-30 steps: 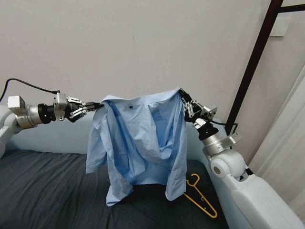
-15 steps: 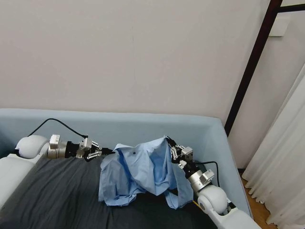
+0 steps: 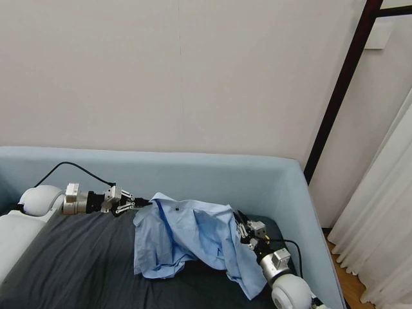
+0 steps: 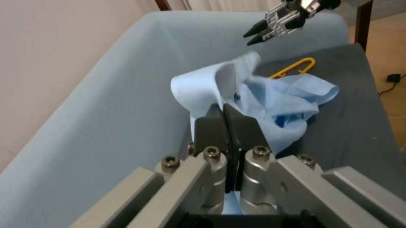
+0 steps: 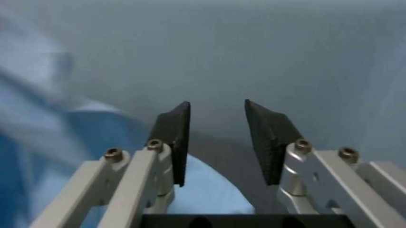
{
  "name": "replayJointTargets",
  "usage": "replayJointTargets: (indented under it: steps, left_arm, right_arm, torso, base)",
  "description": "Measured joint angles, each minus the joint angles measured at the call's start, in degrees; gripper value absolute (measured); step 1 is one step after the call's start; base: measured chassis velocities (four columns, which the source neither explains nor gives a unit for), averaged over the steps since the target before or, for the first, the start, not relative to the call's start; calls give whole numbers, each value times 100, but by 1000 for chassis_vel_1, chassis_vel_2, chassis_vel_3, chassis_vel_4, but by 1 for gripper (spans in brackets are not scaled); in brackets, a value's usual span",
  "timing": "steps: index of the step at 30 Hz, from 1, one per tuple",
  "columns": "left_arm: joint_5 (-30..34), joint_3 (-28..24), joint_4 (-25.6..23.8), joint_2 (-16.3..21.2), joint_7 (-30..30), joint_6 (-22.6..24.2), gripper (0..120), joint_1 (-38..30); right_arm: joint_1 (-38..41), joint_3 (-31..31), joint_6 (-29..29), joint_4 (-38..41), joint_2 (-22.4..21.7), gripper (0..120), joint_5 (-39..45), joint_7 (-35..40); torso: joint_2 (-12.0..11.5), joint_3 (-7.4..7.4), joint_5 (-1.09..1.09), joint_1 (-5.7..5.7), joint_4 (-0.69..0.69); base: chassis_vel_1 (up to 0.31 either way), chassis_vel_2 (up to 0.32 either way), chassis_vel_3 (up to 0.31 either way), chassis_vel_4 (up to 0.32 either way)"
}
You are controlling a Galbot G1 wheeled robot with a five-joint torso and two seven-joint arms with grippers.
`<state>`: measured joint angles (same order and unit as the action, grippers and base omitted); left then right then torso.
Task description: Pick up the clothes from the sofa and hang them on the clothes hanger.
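Blue shirt [image 3: 187, 238] sagged onto sofa [image 3: 193, 172]: R gripper [image 5: 216, 109] fingers open (just released), L gripper [image 4: 223, 110] still pinching.

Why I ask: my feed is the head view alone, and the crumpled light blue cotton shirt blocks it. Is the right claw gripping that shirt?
Observer: No. The right wrist view shows the right claw open, with nothing between its black pads; the light blue cotton shirt lies below it.
Operator: The left claw pinches the shirt's other edge here. Where is the hanger?
Observer: In the left wrist view a thin yellow hanger lies on the dark grey sofa seat, just beyond the shirt and partly under it.
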<state>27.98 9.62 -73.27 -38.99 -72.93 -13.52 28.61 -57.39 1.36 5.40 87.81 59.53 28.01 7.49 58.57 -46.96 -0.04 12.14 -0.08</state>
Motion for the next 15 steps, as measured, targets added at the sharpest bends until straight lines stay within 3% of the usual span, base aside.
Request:
replayJointTargets:
  steps: [7,15]
  left_arm:
    - [2,-83,-5,30,1,35,0,-67]
    - [10,-144,20,92,1,45,0,-147]
  right_arm:
    - [126,287,-133,-879,-186,66,-229,-944]
    - [472,359,-542,-1774,-50,91,-951,-1446]
  torso:
    - [0,0,-1,0,0]
    - [1,0,1,0,1]
  base:
    - [0,0,0,0]
    - [0,0,0,0]
